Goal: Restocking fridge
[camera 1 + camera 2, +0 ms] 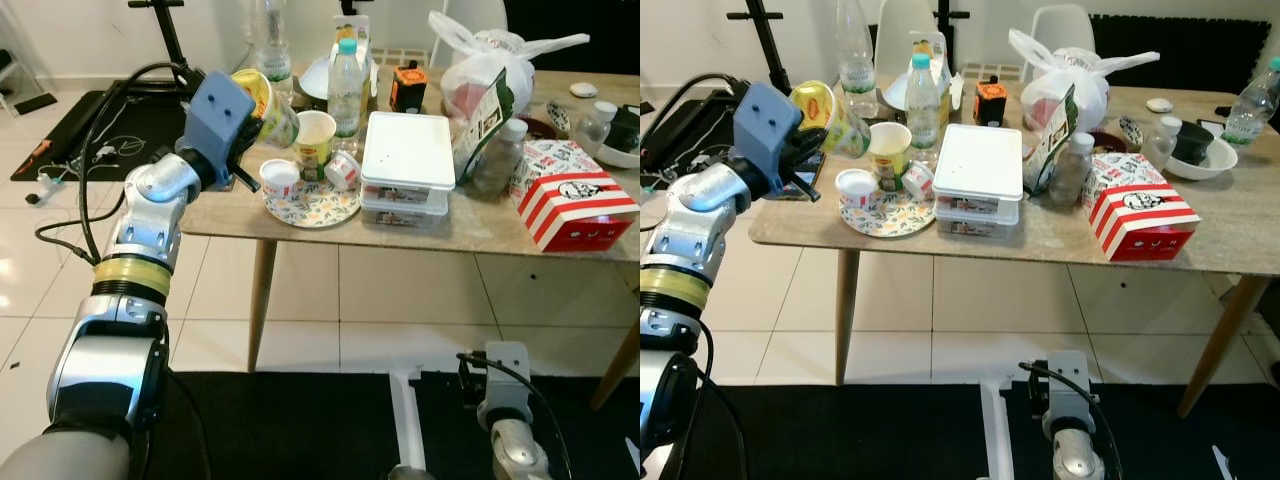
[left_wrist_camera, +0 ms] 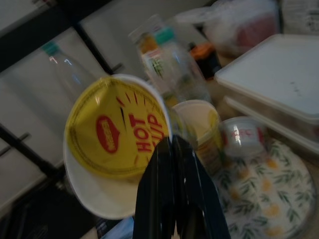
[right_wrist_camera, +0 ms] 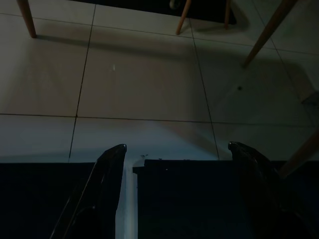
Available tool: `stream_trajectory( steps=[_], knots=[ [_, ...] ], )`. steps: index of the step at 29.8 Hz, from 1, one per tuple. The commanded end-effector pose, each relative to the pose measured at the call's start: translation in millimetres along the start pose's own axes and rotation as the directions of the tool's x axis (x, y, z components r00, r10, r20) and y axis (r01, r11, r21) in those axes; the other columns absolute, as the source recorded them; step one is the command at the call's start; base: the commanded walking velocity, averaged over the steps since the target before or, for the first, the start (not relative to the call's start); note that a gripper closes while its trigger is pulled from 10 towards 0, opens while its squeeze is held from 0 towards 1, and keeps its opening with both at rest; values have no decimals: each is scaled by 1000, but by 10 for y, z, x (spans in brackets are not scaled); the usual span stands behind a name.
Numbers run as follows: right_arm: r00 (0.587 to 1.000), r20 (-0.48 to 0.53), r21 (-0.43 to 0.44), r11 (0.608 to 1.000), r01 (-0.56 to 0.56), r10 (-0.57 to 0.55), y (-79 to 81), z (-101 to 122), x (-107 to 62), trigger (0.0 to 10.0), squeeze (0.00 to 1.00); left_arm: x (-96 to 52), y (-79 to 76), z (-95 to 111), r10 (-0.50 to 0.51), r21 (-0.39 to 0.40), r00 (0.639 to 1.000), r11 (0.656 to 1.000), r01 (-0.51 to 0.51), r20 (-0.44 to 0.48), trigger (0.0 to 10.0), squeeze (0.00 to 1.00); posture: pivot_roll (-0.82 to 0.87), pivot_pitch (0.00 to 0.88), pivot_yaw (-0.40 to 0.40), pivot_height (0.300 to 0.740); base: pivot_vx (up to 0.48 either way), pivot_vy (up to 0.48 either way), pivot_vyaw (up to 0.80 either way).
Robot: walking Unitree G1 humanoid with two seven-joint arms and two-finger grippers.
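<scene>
1. Yellow-lidded noodle cup [image 2: 117, 144] is clamped in the left gripper [image 2: 174, 149], tilted above the table's [image 1: 480, 235] left edge.
2. Right gripper [image 3: 174, 159] hangs idle, fingers apart.
3. Lifting it clear (slowly) avoids the paper cup [image 1: 315, 140].

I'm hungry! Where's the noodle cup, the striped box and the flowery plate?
noodle cup [image 2: 117, 132], left wrist view, yellow lid
striped box [image 1: 1138, 215], right eye view, top face
flowery plate [image 1: 320, 210], left eye view, front rim

Left gripper [image 2: 172, 149] raised at the table [image 1: 480, 235] edge, fingers pinched together; right gripper [image 3: 174, 164] hangs spread.
</scene>
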State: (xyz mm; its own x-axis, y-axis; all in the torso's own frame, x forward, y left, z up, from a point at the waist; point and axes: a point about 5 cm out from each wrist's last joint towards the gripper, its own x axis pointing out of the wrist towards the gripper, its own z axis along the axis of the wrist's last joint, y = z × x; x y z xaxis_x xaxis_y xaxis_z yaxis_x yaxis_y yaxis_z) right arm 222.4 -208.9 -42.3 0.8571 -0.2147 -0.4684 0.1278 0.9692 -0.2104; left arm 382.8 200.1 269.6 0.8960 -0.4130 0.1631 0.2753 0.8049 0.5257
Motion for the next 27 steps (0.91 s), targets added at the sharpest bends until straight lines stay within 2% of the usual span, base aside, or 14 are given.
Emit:
stream_trajectory(
  steps=[1, 2, 3, 5, 8, 11, 12, 13, 14, 15, 17, 18, 20, 27],
  knots=[
    [1000, 2, 3, 1000, 0, 0, -4, -18, -15, 10000, 0, -44, 30, -18, 41, -20, 999, 999, -41, -7, 10000, 0, -8, 61, 15, 740, 0, 0, 0],
    [1000, -2, 2, 1000, -2, 2, -1, -30, -20, 10000, 0, -137, 106, -38, 157, 4, 987, 988, -157, -38, 10000, 0, -2, 62, 16, 740, 0, 0, 0],
    [1000, -2, 2, 1000, -2, 2, -1, -30, -20, 10000, 0, -137, 106, -38, 157, 4, 987, 988, -157, -38, 10000, 0, -2, 62, 16, 740, 0, 0, 0],
    [1000, -5, 1, 1000, -6, 6, 11, -34, -22, 10000, 0, -259, 199, -152, 276, 26, 956, 961, -275, -101, 10000, 0, 4, 61, 17, 740, 0, 0, 0],
    [1000, -7, 1, 1000, -9, 9, 23, -32, -20, 10000, 0, -353, 266, -267, 360, 35, 918, 933, -359, -167, 10000, 0, 5, 61, 17, 740, 0, 0, 0],
    [1000, -7, 1, 1000, -9, 9, 23, -32, -20, 10000, 0, -353, 266, -267, 360, 35, 918, 933, -359, -167, 10000, 0, 5, 61, 17, 740, 0, 0, 0],
    [1000, -7, 1, 1000, -11, 11, 28, -31, -19, 10000, 0, -400, 302, -343, 404, 55, 892, 914, -402, -200, 10000, 0, 5, 60, 18, 740, 0, 0, 0],
    [1000, -7, 1, 1000, -11, 11, 28, -31, -19, 10000, 0, -400, 302, -343, 404, 55, 892, 914, -402, -200, 10000, 0, 5, 60, 18, 740, 0, 0, 0],
    [1000, -6, 2, 1000, -10, 10, 30, -29, -18, 10000, 0, -457, 349, -457, 455, 62, 855, 888, -455, -249, 10000, 0, 0, 61, 20, 740, 0, 0, 0],
    [1000, -6, 2, 1000, -10, 10, 30, -29, -18, 10000, 0, -457, 349, -457, 455, 62, 855, 888, -455, -249, 10000, 0, 0, 61, 20, 740, 0, 0, 0],
    [1000, -6, 3, 1000, -7, 7, 19, -30, -19, 10000, 0, -577, 433, -647, 542, 100, 774, 834, -543, -328, 10000, 0, -2, 62, 22, 740, 0, 0, 0],
    [1000, -6, 3, 1000, -7, 7, 19, -30, -19, 10000, 0, -577, 433, -647, 542, 100, 774, 834, -543, -328, 10000, 0, -2, 62, 22, 740, 0, 0, 0],
    [1000, -10, 2, 1000, -2, 2, -2, -50, -28, 10000, 0, -714, 465, -839, 590, 123, 690, 790, -601, -418, 10000, 0, -5, 64, 23, 740, 0, 0, 0],
    [1000, -11, 2, 1000, -1, 1, 0, -53, -30, 10000, 0, -813, 412, -968, 608, 152, 633, 767, -623, -479, 10000, 0, -5, 66, 22, 740, 0, 0, 0]
  ],
)
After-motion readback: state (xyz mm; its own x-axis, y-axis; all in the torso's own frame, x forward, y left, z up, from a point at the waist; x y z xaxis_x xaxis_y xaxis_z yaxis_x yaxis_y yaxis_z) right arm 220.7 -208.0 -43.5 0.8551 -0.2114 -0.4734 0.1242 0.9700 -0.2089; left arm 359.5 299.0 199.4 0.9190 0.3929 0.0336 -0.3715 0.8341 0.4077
